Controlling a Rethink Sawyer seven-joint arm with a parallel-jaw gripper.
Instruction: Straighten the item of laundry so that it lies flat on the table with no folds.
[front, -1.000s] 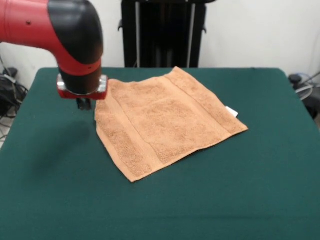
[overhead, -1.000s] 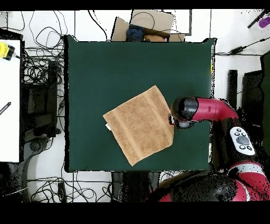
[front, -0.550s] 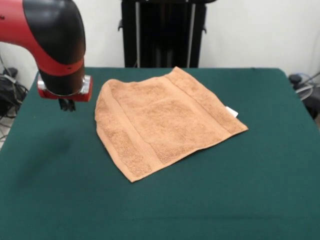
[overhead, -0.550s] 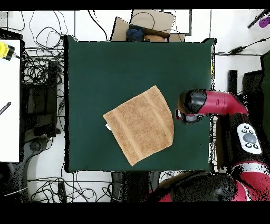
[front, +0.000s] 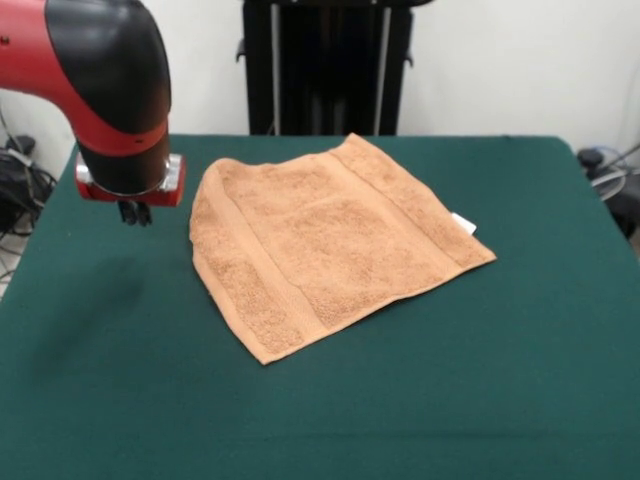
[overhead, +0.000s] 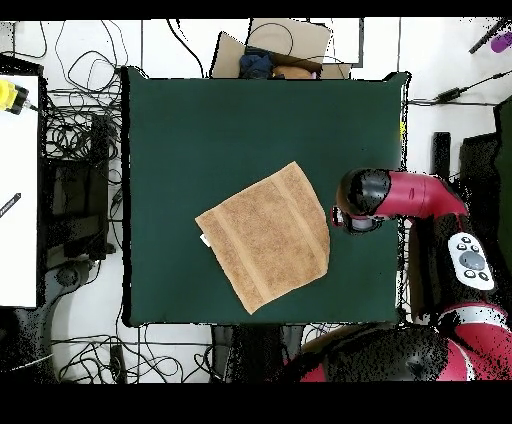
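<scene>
The green table (front: 520, 380) carries a soft, light towel (front: 330, 250), almost flat; its corners suit pinching. The gripper (front: 134, 211) hangs beside it, its opening impossible to tell.

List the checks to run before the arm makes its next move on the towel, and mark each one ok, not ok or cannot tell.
1. Towel spread out with no fold lying over it: ok.
2. Towel wholly on the table, away from every edge: ok in the overhead view.
3. Gripper clear of the towel, off to its side: ok.
4. Gripper empty: cannot tell.
5. Small ripple at the towel corner nearest the gripper pressed flat: cannot tell.
6. White tag lying out at the towel's edge: ok.
</scene>
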